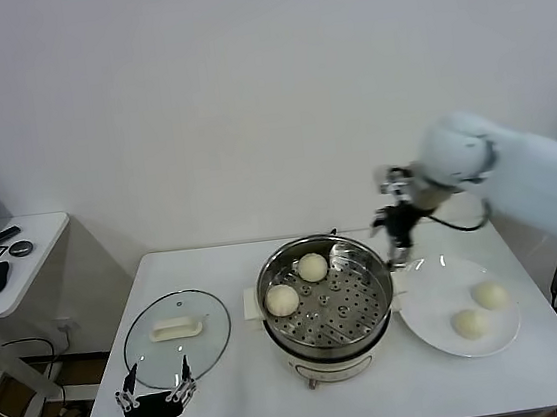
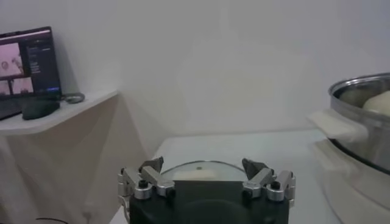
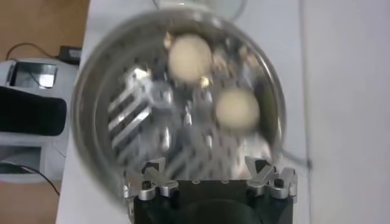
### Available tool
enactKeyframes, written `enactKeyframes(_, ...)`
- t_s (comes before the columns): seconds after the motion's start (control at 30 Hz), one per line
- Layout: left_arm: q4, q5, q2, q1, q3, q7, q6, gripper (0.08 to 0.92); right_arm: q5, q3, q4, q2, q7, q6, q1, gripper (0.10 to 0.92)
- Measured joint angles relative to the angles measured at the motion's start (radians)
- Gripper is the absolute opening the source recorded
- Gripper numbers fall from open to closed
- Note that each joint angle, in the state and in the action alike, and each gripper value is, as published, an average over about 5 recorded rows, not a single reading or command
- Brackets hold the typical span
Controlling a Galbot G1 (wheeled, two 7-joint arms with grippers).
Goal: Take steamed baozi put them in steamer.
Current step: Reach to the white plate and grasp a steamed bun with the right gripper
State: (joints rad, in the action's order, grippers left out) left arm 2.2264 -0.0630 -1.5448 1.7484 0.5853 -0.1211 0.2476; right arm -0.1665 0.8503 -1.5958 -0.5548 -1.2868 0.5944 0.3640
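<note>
**Baozi: two in the steamer, two on the plate**

Two steamed baozi [image 1: 297, 283] are seen lying on the perforated tray inside the steamer [image 1: 330, 335], toward its far-left part, close together but apart. Two more are found on the white plate [image 1: 437, 291], just to the steamer's right on the white table [image 1: 234, 395].

The right gripper [image 1: 398, 247] is held above the steamer's far-right rim, between pot and plate, jaws spread wide and nothing gripped; both buns in the pot are seen below it in the right wrist view.

The left gripper [image 1: 156, 389] is held well above the table's near-left edge, fingers spread and empty, just before the glass lid [image 1: 176, 326].
</note>
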Motion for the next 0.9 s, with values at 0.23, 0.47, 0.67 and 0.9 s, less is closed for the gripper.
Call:
enactKeyframes(0.23, 0.000, -0.001, -0.005, 0.015, 0.003, -0.001, 0.000, 0.823, 0.098, -0.115, -0.014, 0.113, -0.029, -0.081, -0.143, 0.823)
enactKeyframes(0.47, -0.009, -0.008, -0.015, 0.031, 0.006, -0.003, 0.000, 0.823, 0.211, -0.229, 0.027, 0.132, -0.037, -0.161, -0.322, 0.823)
enactKeyframes(0.67, -0.024, -0.012, -0.018, 0.030, 0.016, -0.002, 0.000, 0.823, 0.307, -0.299, 0.102, 0.110, -0.049, -0.228, -0.445, 0.823)
enactKeyframes(0.9, -0.041, -0.017, -0.019, 0.024, 0.020, -0.001, 0.001, 0.823, 0.406, -0.360, 0.177, 0.076, -0.061, -0.302, -0.549, 0.823)
